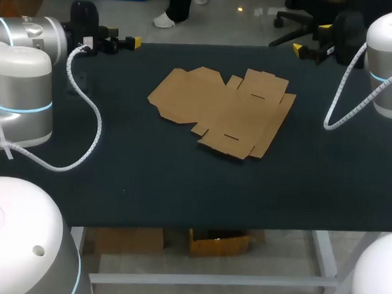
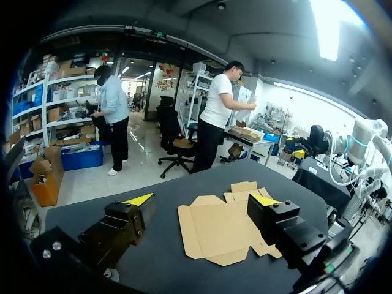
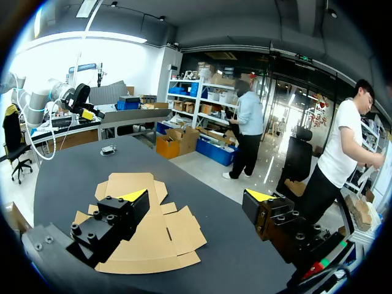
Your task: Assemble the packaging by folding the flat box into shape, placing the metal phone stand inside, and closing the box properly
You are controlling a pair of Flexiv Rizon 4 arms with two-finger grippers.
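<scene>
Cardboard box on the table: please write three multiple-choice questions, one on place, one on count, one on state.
1. Where does the cardboard box lie? A. middle of the table B. in a gripper C. on the floor
2. The left gripper and right gripper hold how many things together? A. none B. one C. two
3. The box is: A. closed B. half folded C. flat
Answers: 1 A, it lies between the arms; 2 A, both stand open and empty; 3 C, every flap lies spread.
</scene>
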